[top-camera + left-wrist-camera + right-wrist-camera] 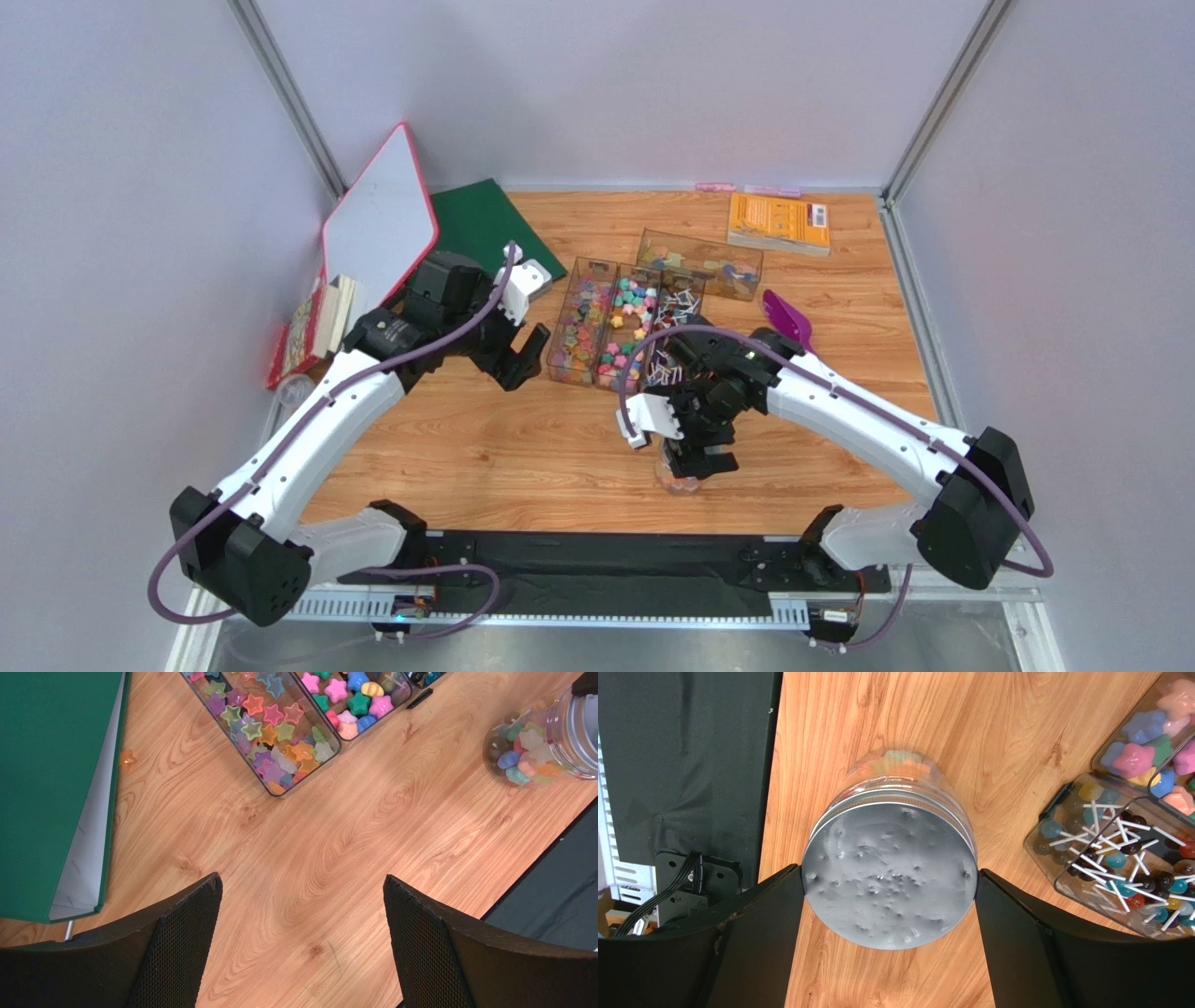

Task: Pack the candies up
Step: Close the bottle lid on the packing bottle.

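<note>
The right gripper (889,878) is clamping the jar (901,766) by its lid (878,847), one finger pressing on each side. The left gripper (302,890) is hanging open over the table (337,840). Most candies (274,714) are lying in the trays (231,742), and some are sitting in the jar.

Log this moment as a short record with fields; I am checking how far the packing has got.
left gripper: open, empty, above bare table
right gripper: shut on the jar's silver lid
jar: lid on, candies inside, near the table's front edge
trays: clear, holding star candies and lollipops
scoop: purple, lying right of the trays
</note>
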{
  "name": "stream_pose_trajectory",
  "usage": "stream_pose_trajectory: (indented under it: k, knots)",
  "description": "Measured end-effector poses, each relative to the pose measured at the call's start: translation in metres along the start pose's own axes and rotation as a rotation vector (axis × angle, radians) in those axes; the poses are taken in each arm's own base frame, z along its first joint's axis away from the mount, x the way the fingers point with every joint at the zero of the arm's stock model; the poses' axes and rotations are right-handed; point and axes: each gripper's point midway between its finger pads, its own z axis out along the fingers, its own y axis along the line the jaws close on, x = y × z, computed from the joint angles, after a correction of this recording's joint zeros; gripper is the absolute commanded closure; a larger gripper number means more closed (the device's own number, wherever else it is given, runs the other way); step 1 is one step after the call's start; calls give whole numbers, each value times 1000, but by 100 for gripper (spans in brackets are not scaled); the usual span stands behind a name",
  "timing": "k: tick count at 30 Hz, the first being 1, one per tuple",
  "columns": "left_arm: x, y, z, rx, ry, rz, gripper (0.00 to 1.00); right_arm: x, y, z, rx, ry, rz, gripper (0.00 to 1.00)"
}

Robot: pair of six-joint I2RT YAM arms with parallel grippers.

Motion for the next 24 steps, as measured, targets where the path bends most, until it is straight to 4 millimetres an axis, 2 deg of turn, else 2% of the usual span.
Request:
stream_pose_trajectory:
  k: [8, 14, 15, 17, 20, 24]
  knots:
    - [3, -3, -4, 5, -10, 1, 10, -3, -5, 8, 9, 10, 4, 18]
    - [7, -5, -6, 8, -13, 1, 10, -3, -7, 9, 21, 32, -12, 6]
    - [7, -6, -7, 7, -16, 2, 10, -2, -7, 9, 24, 35, -11, 0]
    - [8, -6, -8, 5, -21, 2, 11, -1, -8, 8, 29, 43, -9, 0]
    - [13, -10, -10, 4, -48, -15, 11, 2, -8, 6, 35, 59, -7, 0]
    - [34, -26, -12, 40, -110, -37, 13, 2, -7, -1, 61, 60, -3, 0]
